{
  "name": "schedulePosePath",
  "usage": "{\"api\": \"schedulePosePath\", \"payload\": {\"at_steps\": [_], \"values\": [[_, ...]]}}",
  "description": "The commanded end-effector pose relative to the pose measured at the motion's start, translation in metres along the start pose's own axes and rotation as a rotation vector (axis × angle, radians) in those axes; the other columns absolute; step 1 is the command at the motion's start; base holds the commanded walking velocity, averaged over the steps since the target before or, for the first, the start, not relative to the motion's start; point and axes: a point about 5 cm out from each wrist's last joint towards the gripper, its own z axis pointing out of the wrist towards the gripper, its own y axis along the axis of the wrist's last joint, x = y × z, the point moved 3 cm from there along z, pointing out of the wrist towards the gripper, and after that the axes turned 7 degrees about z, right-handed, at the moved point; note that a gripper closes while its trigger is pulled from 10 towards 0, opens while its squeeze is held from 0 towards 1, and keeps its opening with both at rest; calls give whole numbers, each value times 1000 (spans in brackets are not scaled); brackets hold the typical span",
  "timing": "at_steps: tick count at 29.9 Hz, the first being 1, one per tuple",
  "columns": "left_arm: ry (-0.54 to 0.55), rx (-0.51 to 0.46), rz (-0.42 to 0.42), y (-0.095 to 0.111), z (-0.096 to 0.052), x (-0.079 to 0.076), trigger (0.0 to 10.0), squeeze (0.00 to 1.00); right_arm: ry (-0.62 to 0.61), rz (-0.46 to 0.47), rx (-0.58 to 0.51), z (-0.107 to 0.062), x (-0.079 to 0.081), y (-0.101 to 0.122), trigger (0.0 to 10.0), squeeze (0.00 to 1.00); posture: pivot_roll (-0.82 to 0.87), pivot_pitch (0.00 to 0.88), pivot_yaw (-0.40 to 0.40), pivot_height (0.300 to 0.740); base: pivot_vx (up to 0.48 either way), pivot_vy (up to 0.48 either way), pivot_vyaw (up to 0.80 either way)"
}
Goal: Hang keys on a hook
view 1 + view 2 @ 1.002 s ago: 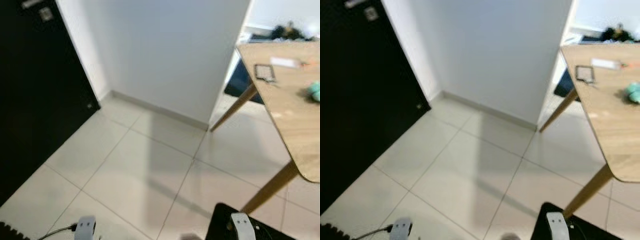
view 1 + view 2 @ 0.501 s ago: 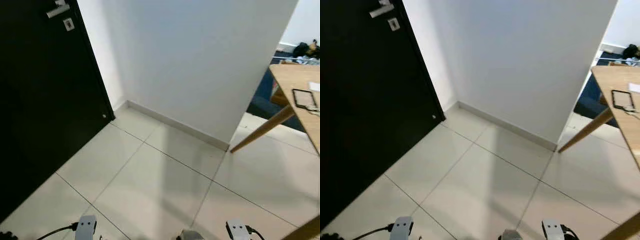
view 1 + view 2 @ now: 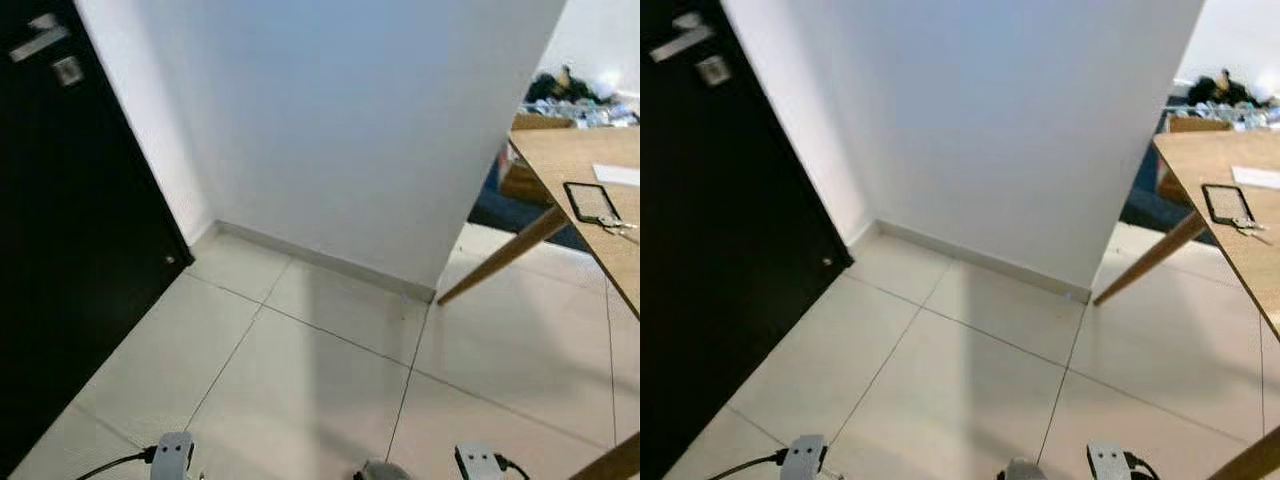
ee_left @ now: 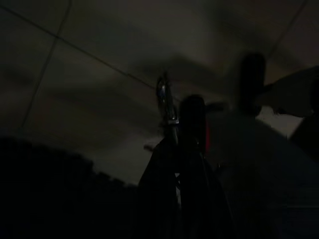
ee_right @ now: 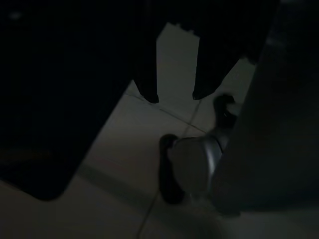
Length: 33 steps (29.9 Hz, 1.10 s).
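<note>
Left wrist view: dim; a metal glint with a red bit, likely the keys [image 4: 163, 97], hangs just beside the left hand [image 4: 219, 92]; whether it grips them I cannot tell.
Right hand [image 5: 175, 94]: released, empty, over the floor [image 5: 174, 55].
Ahead: wall [image 3: 350, 130]; door [image 3: 60, 250] to its left.
Nearer arm: left, I judge.

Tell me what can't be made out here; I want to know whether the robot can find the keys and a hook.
- Shiny piece, left wrist view: too dark to tell whether it is keys.
- Small metal item beside the dark-framed slab on the wooden table, left eye view: too small and blurred to name; the right edge cuts the table.
- White wall: cut by the top edge, so anything higher is unknown.
</note>
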Motion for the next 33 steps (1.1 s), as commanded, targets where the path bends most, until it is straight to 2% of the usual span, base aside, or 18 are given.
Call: {"api": "schedulePosePath", "payload": {"at_steps": [1,18,26,31,33], "values": [[10,22,5,-10,-3,4,10000,0,4,12,-30,1,3,7,10000,0,-89,107,107,740,315,0,0],[8,25,12,-11,-3,4,10000,0,2,9,-40,2,4,13,10000,0,-87,107,116,740,321,0,0],[4,22,16,-9,-2,2,10000,0,-7,19,-40,0,-4,15,10000,0,-90,103,116,740,325,0,-785],[5,18,15,-8,-2,2,10000,0,-8,14,-38,0,-3,14,10000,0,-91,99,116,740,323,0,-795],[5,17,14,-7,-2,2,10000,0,-9,15,-38,0,-3,14,10000,0,-91,99,116,740,322,0,0]]}}
